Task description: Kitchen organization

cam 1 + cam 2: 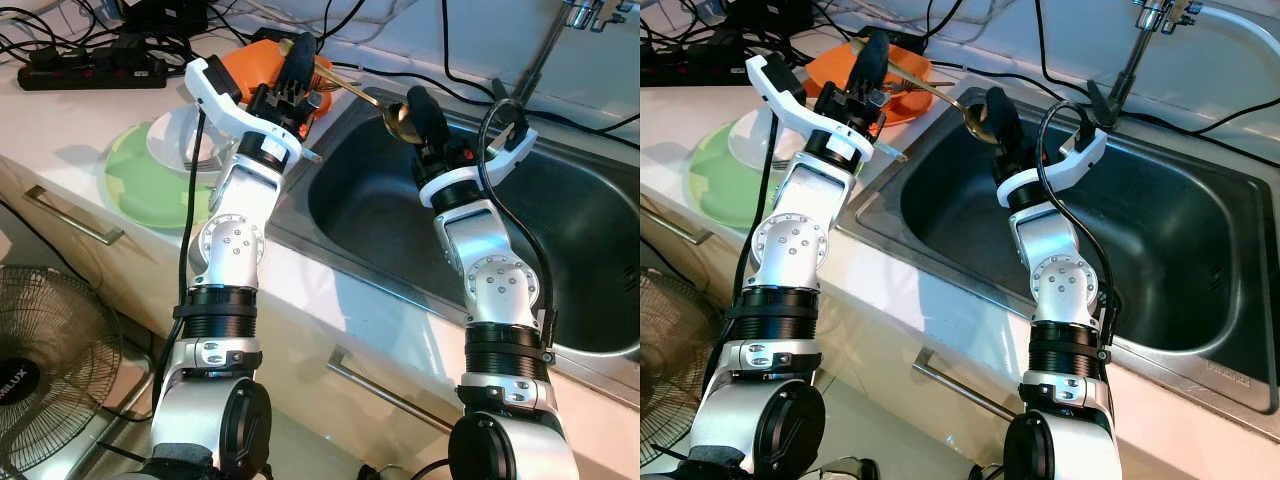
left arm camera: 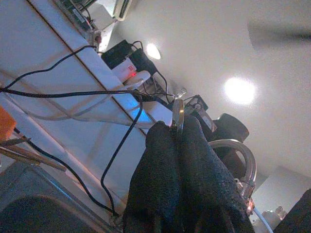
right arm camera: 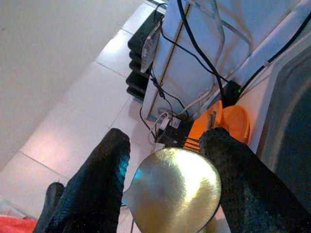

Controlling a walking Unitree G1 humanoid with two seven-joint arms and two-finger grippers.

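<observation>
**Spoon held at both ends over the sink's far-left corner**

Spoon [image 1: 352, 90]: long, gold-coloured metal, slim in the handle and broad in the bowl, it spans the air between the two tools above the far-left corner of the sink [image 1: 560, 240]. The left tool [image 1: 296, 60] has its black fingers pressed together on the handle's far end, the thin metal edge visible in the seam between the pads in the left wrist view. The right tool [image 3: 167, 179] stands spread, one finger on each side of the spoon's bowl; the right wrist view shows the polished bowl sitting between the pads, close to both, though I cannot tell whether either pad actually touches it.

As a thing to handle, it looks rigid and light, not fragile, but polished and likely slippery. The domed bowl would give flat pads poor purchase, so I judge the flat handle or the neck just behind the bowl a better place to hold. A pinch at the very tip of the handle leaves the bowl end free to pivot, so a mid-handle grip should be steadier.

Left of the sink, on the counter [image 1: 70, 150], sit an orange plate [image 1: 830, 68], a clear bowl [image 1: 180, 140] on a green plate [image 1: 140, 185], and a power strip [image 1: 90, 72] at the far left.
</observation>
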